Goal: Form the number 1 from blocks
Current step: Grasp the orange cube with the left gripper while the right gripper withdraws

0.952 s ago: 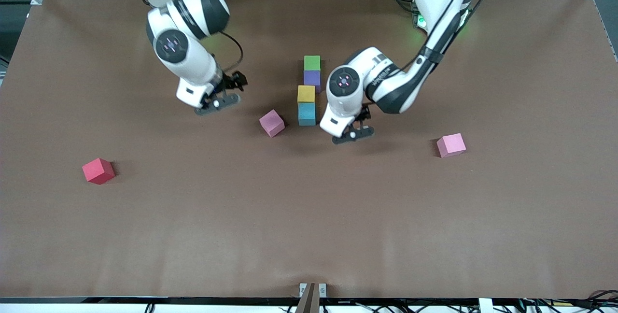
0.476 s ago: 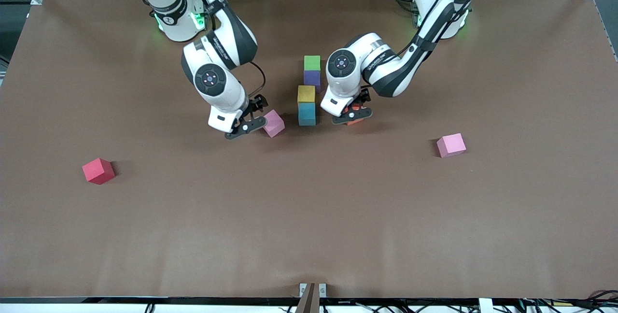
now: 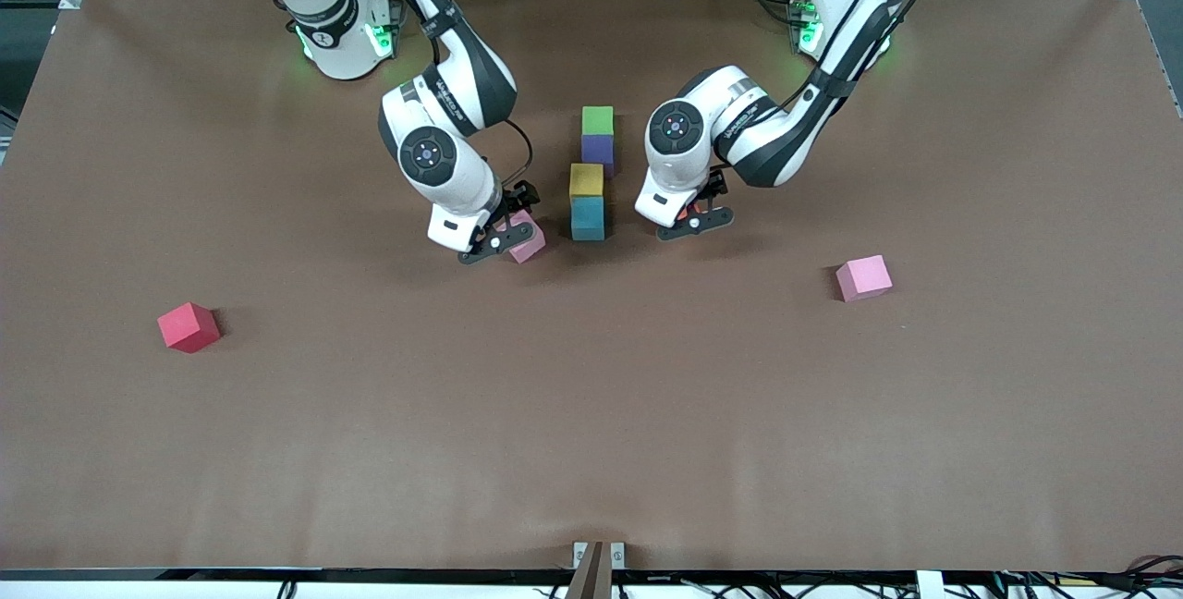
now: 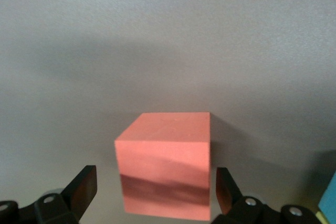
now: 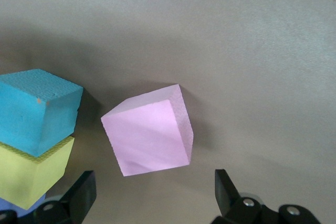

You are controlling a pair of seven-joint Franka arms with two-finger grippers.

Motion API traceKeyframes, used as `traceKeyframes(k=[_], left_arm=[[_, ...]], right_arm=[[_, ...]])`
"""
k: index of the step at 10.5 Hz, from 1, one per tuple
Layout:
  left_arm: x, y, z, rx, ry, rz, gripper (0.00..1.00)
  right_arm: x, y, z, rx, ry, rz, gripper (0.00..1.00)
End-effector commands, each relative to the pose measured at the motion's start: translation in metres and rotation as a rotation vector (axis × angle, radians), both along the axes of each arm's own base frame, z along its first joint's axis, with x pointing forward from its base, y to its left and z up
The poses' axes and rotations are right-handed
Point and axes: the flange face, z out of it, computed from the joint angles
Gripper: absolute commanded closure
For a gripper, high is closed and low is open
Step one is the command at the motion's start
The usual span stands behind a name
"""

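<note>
Four blocks (image 3: 591, 172), green, purple, yellow, blue, lined up; left gripper (image 4: 152, 195) spread astride orange block (image 4: 165, 163)

Brown table (image 3: 591, 414); red cube (image 3: 188, 326), pink cube (image 3: 863, 277), well apart.

On the brown bench (image 3: 277, 451), a green block (image 3: 598, 120), purple block (image 3: 598, 150), yellow block (image 3: 586, 180) and light blue block (image 3: 587, 217) form a line. The right end effector (image 3: 499, 240) is over a pink block (image 3: 529, 246). The left end effector (image 3: 695, 222) is beside the light blue block.
</note>
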Motion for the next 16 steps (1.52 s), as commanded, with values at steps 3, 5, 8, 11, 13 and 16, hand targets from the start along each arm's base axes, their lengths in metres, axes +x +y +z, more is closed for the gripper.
traceKeyframes(k=[3, 5, 8, 11, 13, 16], left_arm=[[-0.015, -0.010, -0.028, -0.017, 0.017, 0.013, 0.00], [-0.005, -0.008, -0.025, -0.028, 0.006, 0.002, 0.99], [0.048, -0.011, 0.017, -0.104, -0.072, -0.018, 1.00], [0.102, -0.040, 0.033, -0.181, -0.118, -0.051, 1.00], [0.114, -0.066, 0.028, -0.168, -0.082, -0.061, 1.00], [0.120, -0.102, 0.016, -0.164, -0.041, -0.132, 1.00]], right_arm=[[0.008, 0.000, -0.008, 0.025, -0.018, 0.058, 0.00], [0.021, -0.020, 0.020, 0.040, -0.025, 0.041, 0.00], [0.037, -0.073, 0.043, -0.053, 0.037, 0.078, 0.00], [0.061, -0.126, 0.083, -0.154, 0.064, 0.071, 0.00], [0.077, -0.165, 0.111, -0.224, 0.137, 0.024, 0.00], [0.096, -0.226, 0.159, -0.255, 0.259, -0.077, 0.00]])
